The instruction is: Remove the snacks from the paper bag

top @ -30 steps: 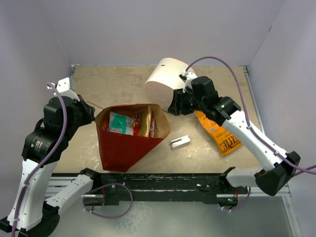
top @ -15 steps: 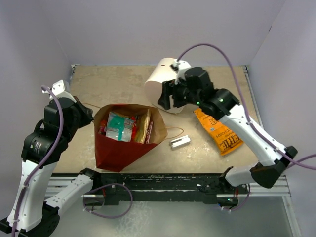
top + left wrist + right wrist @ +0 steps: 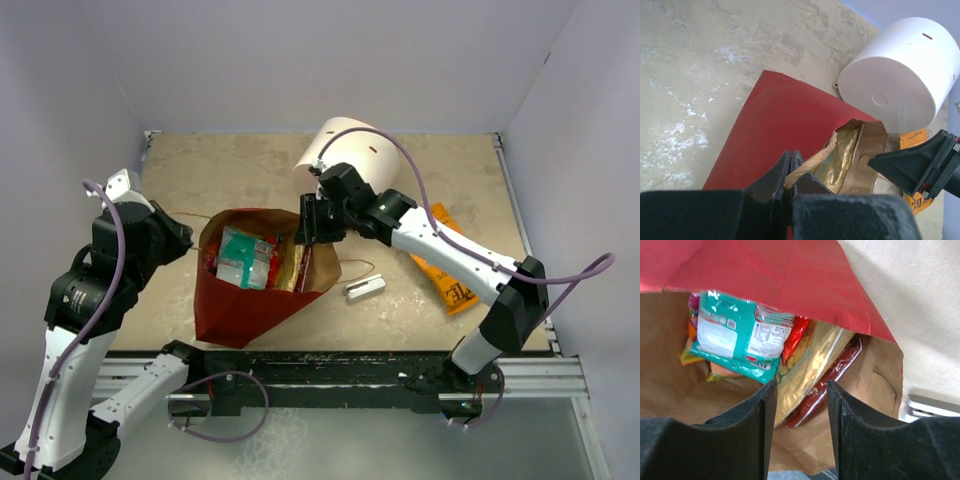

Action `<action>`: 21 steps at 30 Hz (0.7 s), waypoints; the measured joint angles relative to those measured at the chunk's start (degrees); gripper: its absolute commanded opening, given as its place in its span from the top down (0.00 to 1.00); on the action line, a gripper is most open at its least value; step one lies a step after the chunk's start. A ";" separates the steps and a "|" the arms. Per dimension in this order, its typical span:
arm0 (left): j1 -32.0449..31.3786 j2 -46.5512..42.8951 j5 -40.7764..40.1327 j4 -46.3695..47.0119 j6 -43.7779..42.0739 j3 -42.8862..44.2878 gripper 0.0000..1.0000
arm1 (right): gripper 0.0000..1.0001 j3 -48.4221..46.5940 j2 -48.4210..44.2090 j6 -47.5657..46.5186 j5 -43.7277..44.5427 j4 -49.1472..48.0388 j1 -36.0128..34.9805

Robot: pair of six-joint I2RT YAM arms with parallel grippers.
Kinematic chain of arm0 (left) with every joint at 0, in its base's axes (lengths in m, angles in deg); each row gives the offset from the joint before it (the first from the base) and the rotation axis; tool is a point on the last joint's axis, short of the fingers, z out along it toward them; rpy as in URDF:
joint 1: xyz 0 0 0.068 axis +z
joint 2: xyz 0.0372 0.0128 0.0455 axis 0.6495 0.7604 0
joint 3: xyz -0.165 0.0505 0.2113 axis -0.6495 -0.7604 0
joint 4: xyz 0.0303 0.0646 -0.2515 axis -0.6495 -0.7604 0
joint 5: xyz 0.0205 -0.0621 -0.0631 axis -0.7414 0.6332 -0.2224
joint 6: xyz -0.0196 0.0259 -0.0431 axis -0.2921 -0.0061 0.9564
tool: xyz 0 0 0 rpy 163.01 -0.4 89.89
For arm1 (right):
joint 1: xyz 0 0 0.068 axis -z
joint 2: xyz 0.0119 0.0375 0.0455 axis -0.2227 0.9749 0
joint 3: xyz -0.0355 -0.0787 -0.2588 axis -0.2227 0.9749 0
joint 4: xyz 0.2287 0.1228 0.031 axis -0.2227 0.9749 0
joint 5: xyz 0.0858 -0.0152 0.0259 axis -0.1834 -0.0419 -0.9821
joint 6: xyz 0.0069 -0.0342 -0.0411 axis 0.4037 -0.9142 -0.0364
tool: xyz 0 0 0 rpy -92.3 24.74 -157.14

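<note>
The red paper bag (image 3: 240, 305) stands open at the table's front left, brown inside. In it lie several snacks: a teal packet (image 3: 238, 255) (image 3: 732, 335), a gold packet (image 3: 807, 367) and a dark red one (image 3: 832, 375). An orange snack packet (image 3: 450, 285) lies on the table at the right. My left gripper (image 3: 790, 172) is shut on the bag's left handle and holds it open. My right gripper (image 3: 799, 427) is open, hovering over the bag's right side (image 3: 305, 228), its fingers above the gold packet, empty.
A big white cylinder (image 3: 340, 155) lies on its side behind the bag, close to my right arm. A small grey metal bracket (image 3: 364, 288) lies on the table right of the bag. Purple walls enclose the table on three sides.
My right gripper has swung left from beside the white cylinder to over the bag's open mouth. The bag has shifted slightly; my left gripper keeps its hold on the handle.
</note>
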 measured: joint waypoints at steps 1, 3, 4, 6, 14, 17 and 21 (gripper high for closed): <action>0.00 -0.26 0.04 -0.13 0.28 -0.31 1.00 | 0.55 0.26 -0.02 1.05 0.22 -0.33 0.00; 0.00 -0.85 0.09 -0.55 0.98 -0.96 1.00 | 0.56 1.99 -0.02 3.89 0.87 -3.21 0.00; 0.00 -1.03 0.09 -0.79 1.36 -1.11 1.00 | 0.56 2.51 0.11 4.70 0.94 -3.91 0.00; 0.00 -1.16 0.09 -1.25 2.01 -1.38 1.00 | 0.56 2.82 1.18 6.45 1.07 -4.55 0.00; 0.00 -0.46 0.94 -2.86 3.54 -1.86 1.00 | 0.53 3.28 6.47 10.49 4.09 -4.85 0.00; 0.00 -0.83 1.40 -3.15 3.80 -2.78 1.00 | 0.53 4.37 5.97 11.41 4.37 -5.99 -0.07; 0.00 -1.31 1.70 -3.37 4.20 -3.08 1.00 | 0.47 4.70 5.86 12.07 5.95 -6.08 -0.48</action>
